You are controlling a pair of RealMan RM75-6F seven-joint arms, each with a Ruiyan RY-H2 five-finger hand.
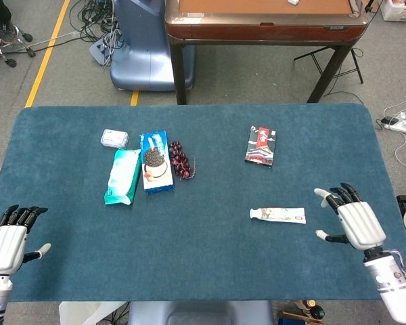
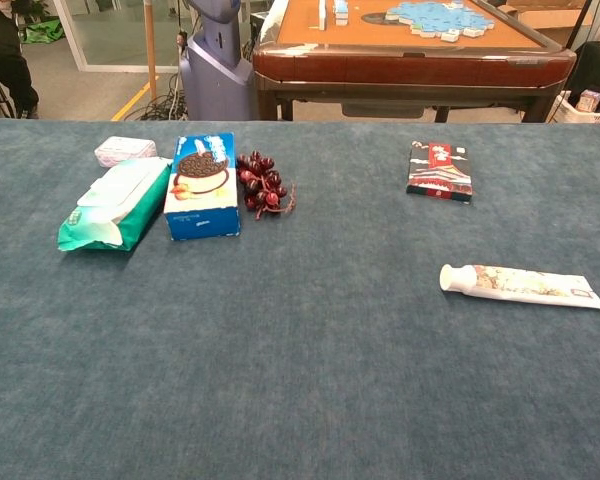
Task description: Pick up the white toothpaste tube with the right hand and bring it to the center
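The white toothpaste tube (image 1: pixel 278 215) lies flat on the blue table, right of the middle, cap pointing left; the chest view shows the tube (image 2: pixel 522 284) at its right edge. My right hand (image 1: pixel 350 221) hovers just right of the tube, fingers spread and holding nothing, a short gap from the tube's flat end. My left hand (image 1: pixel 10 238) stays at the near left corner of the table, fingers apart and empty. Neither hand shows in the chest view.
A green wipes pack (image 1: pixel 122 177), a blue cookie box (image 1: pixel 155 161), dark red grapes (image 1: pixel 181 160) and a small clear packet (image 1: pixel 114 138) sit at the left. A red and black box (image 1: pixel 260 145) lies beyond the tube. A brown table (image 1: pixel 264 24) stands behind.
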